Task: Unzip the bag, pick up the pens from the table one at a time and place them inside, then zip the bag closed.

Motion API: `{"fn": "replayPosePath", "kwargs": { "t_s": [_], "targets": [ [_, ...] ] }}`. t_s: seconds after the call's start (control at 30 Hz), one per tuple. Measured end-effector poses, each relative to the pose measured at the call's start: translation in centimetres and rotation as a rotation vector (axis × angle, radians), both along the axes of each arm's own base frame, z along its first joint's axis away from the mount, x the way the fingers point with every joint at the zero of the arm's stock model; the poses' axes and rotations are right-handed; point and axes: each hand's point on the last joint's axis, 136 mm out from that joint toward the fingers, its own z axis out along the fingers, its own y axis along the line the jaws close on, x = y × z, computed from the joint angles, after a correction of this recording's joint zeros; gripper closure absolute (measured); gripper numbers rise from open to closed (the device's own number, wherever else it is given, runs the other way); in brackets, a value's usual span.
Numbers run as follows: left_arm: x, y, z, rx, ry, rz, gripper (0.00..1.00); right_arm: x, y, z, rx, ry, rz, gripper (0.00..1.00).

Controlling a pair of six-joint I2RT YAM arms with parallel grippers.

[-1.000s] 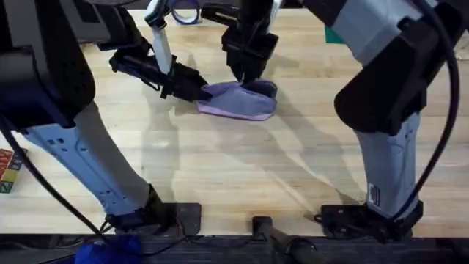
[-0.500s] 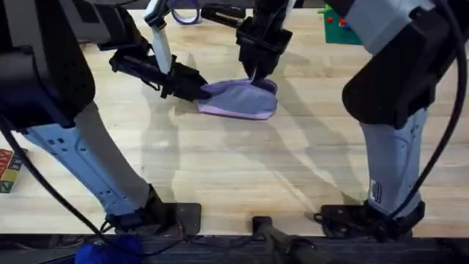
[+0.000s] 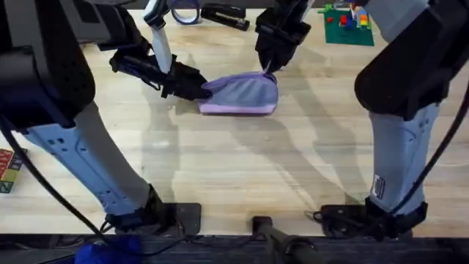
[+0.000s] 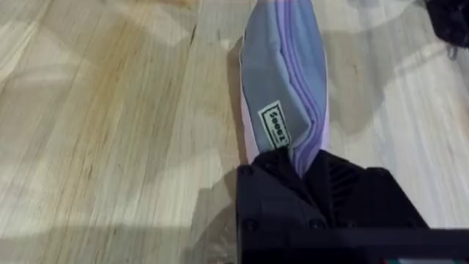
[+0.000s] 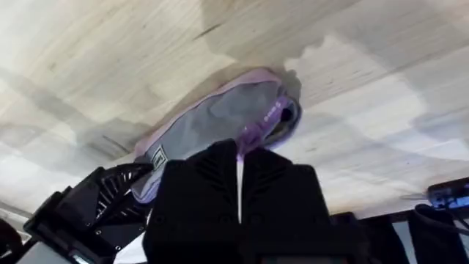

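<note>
**Pouch pinned at one end, zipper pull pinched at the other**

Standing upright on the table (image 3: 220, 161), toward the far middle: the bag (image 3: 242, 95), lavender, long axis running left to right. Clamped at its left end by the left gripper (image 3: 201, 91), black fingers (image 4: 271, 183) closed on the fabric tip, a small label visible just beyond in the left wrist view. Poised at the right end, the right gripper (image 3: 268, 68), fingers (image 5: 205, 183) pressed together with a purple tab, seemingly the zipper pull (image 5: 249, 136), nipped between them. Slightly lifted and rounded on that right side, the pouch; zipper line along its upper edge, open or closed not clear.

Farther back near the table's far edge: a purple tape ring (image 3: 186, 12), a black stapler (image 3: 224, 15), a green plate with coloured blocks (image 3: 347, 23). At the near left edge, a few lettered blocks (image 3: 9, 170).
</note>
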Motion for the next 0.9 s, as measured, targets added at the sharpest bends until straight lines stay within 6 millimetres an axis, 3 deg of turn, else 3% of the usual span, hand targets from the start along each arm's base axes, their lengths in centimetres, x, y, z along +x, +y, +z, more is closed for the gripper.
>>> {"fn": "replayPosePath", "kwargs": {
  "t_s": [0.53,0.9],
  "targets": [
    [0.2,-0.4,0.1,-0.012,-0.014,-0.004,0.958,1.7,-3.4,0.0,-0.002,-0.005,-0.065,0.970],
    [0.2,-0.5,0.2,-0.014,-0.014,-0.005,0.958,1.8,-3.8,0.4,0.021,-0.036,0.086,0.970]
  ]
}}
